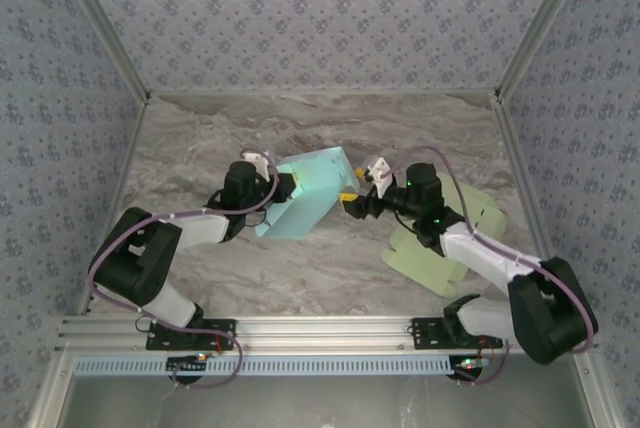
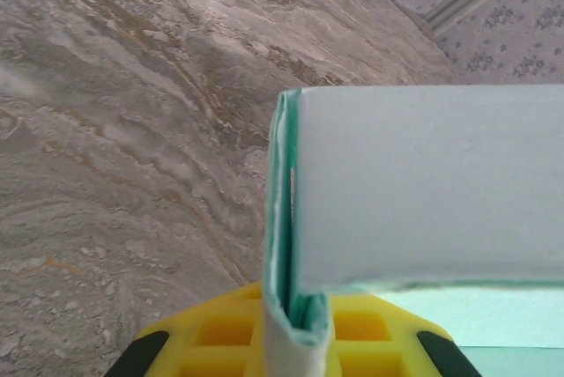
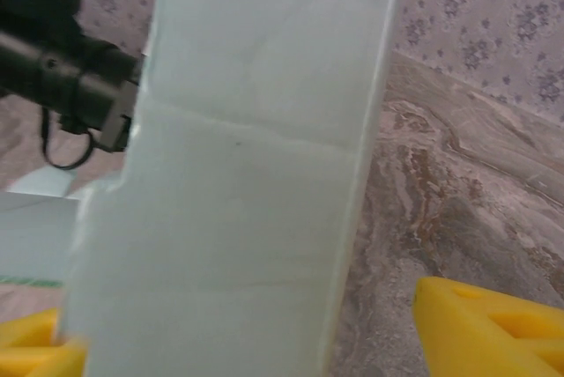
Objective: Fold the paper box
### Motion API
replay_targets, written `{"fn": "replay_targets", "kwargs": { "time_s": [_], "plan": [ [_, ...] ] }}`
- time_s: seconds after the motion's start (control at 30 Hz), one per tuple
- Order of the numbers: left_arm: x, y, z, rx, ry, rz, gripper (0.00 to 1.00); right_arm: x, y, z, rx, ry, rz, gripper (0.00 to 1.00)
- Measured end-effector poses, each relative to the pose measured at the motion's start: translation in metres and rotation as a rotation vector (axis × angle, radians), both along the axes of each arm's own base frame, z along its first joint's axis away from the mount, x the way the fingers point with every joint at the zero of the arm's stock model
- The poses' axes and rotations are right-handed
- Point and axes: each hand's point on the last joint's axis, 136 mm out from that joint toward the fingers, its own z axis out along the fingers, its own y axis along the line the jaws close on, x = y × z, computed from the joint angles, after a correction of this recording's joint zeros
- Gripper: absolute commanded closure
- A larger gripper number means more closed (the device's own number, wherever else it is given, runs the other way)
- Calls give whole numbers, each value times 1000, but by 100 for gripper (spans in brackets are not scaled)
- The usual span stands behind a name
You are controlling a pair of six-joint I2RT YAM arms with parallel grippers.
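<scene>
The teal paper box point(image 1: 312, 191) stands partly formed in the middle of the table, between my two grippers. My left gripper point(image 1: 283, 186) is at its left side, shut on a folded wall edge point(image 2: 295, 306) that sits pinched between the yellow fingers point(image 2: 220, 333). The box's pale panel point(image 2: 423, 183) runs off to the right. My right gripper point(image 1: 350, 204) is at the box's right corner and stands open. Its yellow fingers point(image 3: 476, 324) are wide apart, with a box panel point(image 3: 256, 174) close in front of them.
A pale green flat cardboard blank point(image 1: 440, 248) lies on the marble table point(image 1: 200, 138) under my right arm. Patterned walls enclose the table on three sides. My left arm's dark wrist point(image 3: 62, 77) shows behind the box in the right wrist view.
</scene>
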Motion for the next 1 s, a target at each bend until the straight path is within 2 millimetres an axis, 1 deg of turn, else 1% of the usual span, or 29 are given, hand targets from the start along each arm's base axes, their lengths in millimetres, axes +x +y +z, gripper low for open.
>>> {"fn": "replay_targets", "kwargs": {
  "time_s": [0.13, 0.33, 0.4, 0.57, 0.73, 0.8, 0.87, 0.93, 1.0],
  "plan": [
    [-2, -3, 0, 22, -23, -26, 100, -15, -12, 19, 24, -8, 58, 22],
    [-3, -3, -1, 46, -43, -42, 100, -42, -20, 37, 42, 30, 180, 22],
    [-3, -4, 0, 51, -49, -49, 100, -44, -26, 45, 54, 36, 191, 22],
    [-7, -5, 2, 70, -68, -77, 100, -34, -43, 65, 100, 96, 165, 23],
    [-13, -9, 3, 113, -93, -113, 100, -7, -40, 92, 137, 228, 111, 23],
    [-14, -9, 2, 130, -93, -117, 100, 2, -35, 95, 147, 310, 75, 23],
    [-13, -8, 1, 149, -93, -111, 100, 9, -26, 93, 125, 400, 46, 22],
    [-12, -6, 0, 163, -93, -105, 100, 11, -16, 89, 89, 459, 30, 22],
    [-12, -5, -2, 172, -91, -98, 100, 9, -11, 81, 53, 506, 12, 22]
  ]
}}
